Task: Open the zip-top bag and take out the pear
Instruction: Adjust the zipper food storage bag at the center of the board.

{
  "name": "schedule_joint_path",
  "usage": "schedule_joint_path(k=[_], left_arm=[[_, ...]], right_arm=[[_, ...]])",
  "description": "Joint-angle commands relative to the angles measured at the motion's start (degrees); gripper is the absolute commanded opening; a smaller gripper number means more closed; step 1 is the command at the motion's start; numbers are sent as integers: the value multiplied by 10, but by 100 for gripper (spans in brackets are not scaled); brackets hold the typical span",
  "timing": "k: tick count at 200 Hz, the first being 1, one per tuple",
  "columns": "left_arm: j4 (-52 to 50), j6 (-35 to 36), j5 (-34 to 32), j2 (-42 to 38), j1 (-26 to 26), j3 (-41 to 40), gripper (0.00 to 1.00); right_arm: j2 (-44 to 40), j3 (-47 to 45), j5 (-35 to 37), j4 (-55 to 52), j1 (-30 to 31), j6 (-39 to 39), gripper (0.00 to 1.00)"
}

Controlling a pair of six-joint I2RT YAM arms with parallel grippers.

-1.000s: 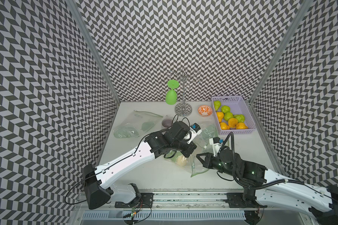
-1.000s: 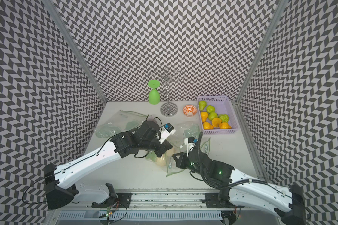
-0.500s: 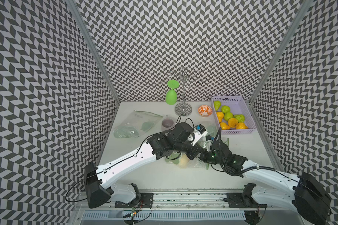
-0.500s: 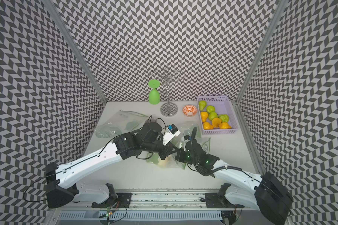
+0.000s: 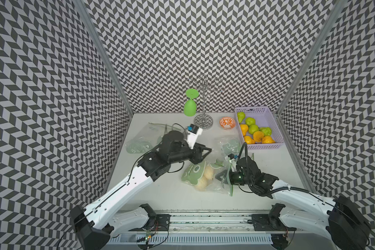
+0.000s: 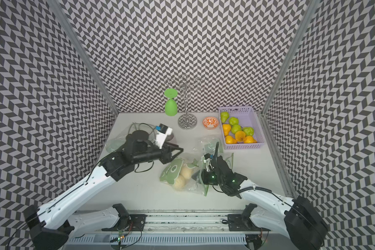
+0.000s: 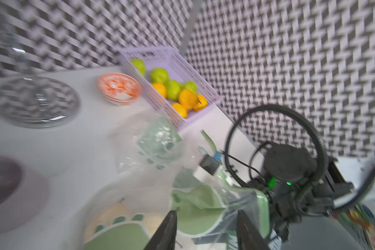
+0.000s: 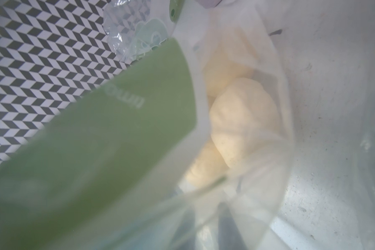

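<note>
Left gripper (image 5: pixel 206 149) fingers apart beside zip-top bag (image 5: pixel 194 173), right gripper (image 5: pixel 222 175) in bag mouth, fingers' state untellable, its wrist view shows pear (image 8: pixel 243 121) within.

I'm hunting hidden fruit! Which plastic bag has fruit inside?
The middle bag: pale fruit shows through it. The bag by the left wall and the bag beside the basket show none.

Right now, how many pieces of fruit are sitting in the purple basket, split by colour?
Green fruit: 4
Orange fruit: 4
Total in the purple basket: 8
</note>
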Motion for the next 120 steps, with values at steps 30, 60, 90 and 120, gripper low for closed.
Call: schedule_joint_path(k=[30, 60, 90, 120], left_arm=[[79, -41, -5, -4, 116, -161, 48], [145, -60, 33, -21, 169, -243, 61], [187, -51, 104, 9, 209, -288, 76], [266, -72, 176, 52, 218, -327, 83]], right_arm=[[9, 27, -68, 40, -1, -11, 31], [7, 28, -65, 23, -1, -24, 33], [12, 10, -72, 33, -1, -28, 33], [16, 3, -77, 38, -1, -34, 34]])
